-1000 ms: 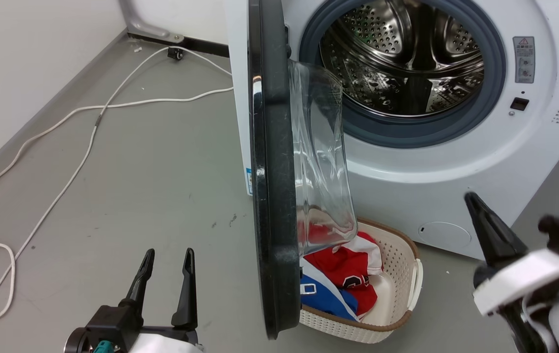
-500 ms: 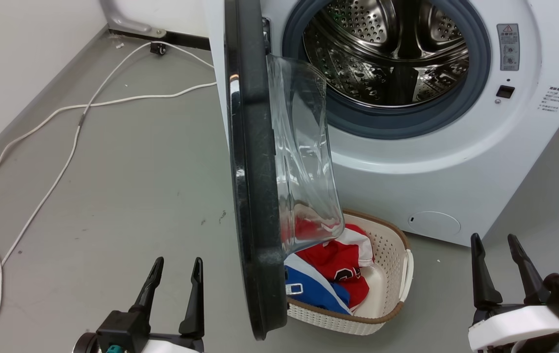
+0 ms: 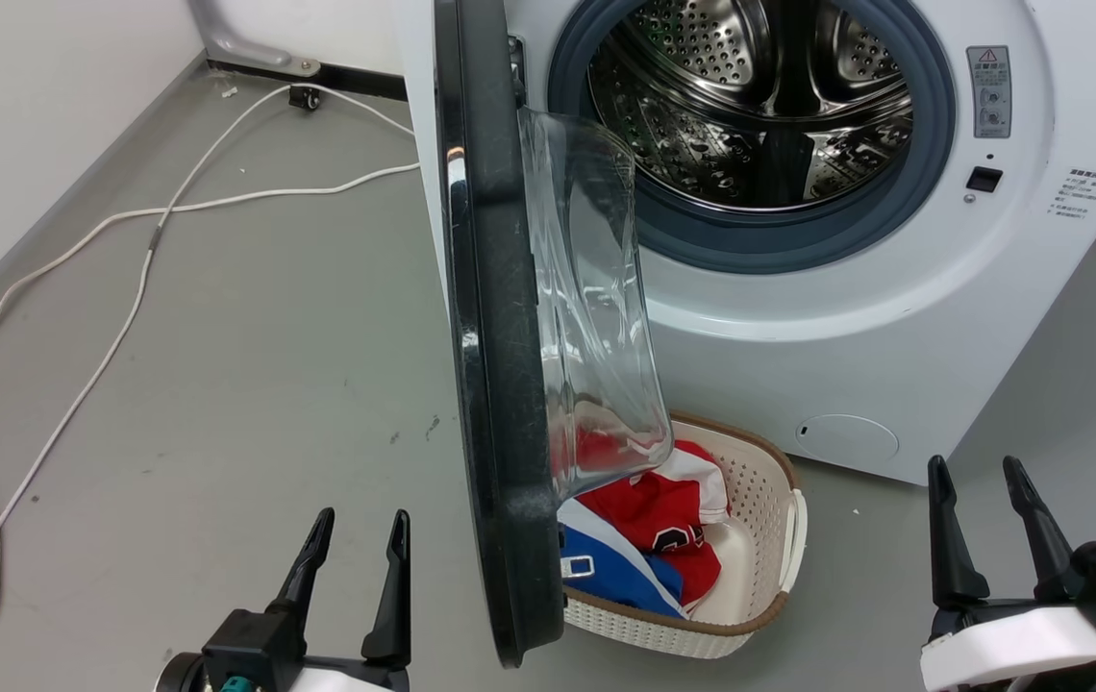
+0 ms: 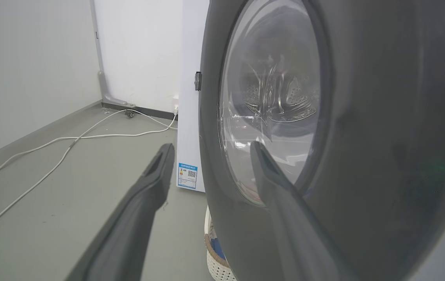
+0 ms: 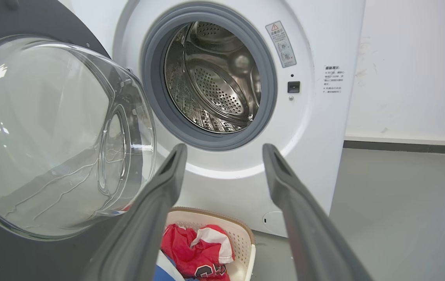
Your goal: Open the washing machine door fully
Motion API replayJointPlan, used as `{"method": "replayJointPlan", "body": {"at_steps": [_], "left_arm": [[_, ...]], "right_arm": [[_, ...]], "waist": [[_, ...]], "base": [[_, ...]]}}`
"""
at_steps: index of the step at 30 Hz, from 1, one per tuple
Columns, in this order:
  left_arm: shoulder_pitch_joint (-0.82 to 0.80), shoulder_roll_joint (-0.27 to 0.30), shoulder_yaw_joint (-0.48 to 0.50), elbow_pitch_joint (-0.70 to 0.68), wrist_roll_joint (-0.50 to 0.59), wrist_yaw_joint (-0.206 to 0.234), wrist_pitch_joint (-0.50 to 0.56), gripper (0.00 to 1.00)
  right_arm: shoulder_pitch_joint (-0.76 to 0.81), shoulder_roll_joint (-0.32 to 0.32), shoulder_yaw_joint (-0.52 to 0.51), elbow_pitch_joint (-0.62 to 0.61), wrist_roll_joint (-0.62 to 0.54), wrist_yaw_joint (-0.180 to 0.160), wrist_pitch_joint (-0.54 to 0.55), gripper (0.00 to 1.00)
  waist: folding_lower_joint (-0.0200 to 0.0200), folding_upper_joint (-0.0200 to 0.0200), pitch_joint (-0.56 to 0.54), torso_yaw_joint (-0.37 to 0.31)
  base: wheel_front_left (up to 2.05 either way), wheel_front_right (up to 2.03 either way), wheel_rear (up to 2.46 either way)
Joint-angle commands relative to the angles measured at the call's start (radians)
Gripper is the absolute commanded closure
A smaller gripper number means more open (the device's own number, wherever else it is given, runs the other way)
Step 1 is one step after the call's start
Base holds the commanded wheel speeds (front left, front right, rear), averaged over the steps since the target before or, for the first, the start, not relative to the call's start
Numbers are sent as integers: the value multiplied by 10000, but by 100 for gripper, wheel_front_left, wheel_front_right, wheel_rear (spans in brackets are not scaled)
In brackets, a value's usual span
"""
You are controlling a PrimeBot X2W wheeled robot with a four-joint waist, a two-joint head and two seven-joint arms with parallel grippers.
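Note:
The washing machine (image 3: 894, 365) (image 5: 324, 128) is a white front loader with its steel drum exposed. Its door (image 3: 495, 336) (image 4: 363, 136) (image 5: 31, 128), a glossy black rim around a bulging clear glass bowl, stands swung out toward me, edge-on in the head view. My left gripper (image 3: 361, 524) (image 4: 209, 150) is open, low and just left of the door's outer face, touching nothing. Low at the right, in front of the machine, my right gripper (image 3: 976, 471) (image 5: 224, 150) is open and empty.
A white laundry basket (image 3: 779, 567) (image 5: 242, 238) with red and blue clothes sits on the floor under the door, against the machine's front. White cables (image 3: 125, 288) (image 4: 70, 144) trail across the grey floor at the left. A white wall (image 3: 29, 115) runs along the left side.
The right gripper dropped from a raised, tilted pose to low at the right, fingers up. The head camera shifted a little. The door's angle looks unchanged.

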Motion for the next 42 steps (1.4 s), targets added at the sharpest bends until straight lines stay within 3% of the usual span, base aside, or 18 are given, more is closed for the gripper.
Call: {"method": "replayJointPlan", "body": {"at_steps": [1,10,11,12,19,32,42], "left_arm": [[-56,-6,-3,13,-32,26,-27,0],[-82,-6,-4,-57,-46,-20,-27,0],[-74,-6,-14,-57,-60,-28,-27,75],[-82,-6,-16,-86,4,-43,-27,100],[-211,-6,88,-825,202,112,-27,100],[-1628,-7,288,-3681,199,512,-26,100],[-2294,-5,-1045,-4573,435,304,-26,100]], "right_arm": [[109,36,9,11,73,-3,-29,0],[5,38,22,101,220,-5,-30,0],[-14,38,14,110,223,-5,-30,0],[-33,39,1,112,236,-3,-30,0],[-123,40,-34,122,279,-5,-31,0],[-237,36,45,33,391,-5,-28,0],[-310,36,163,-9,601,-3,-28,0]], "waist": [[0,0,-10,-7],[0,0,-10,-33],[0,0,-8,-31],[0,0,-10,-28],[0,0,8,-11],[0,0,33,-119],[0,0,59,-268]], "base": [[0,0,0],[0,0,0],[0,0,0],[0,0,0],[0,0,0],[0,0,0],[0,0,0]]}}
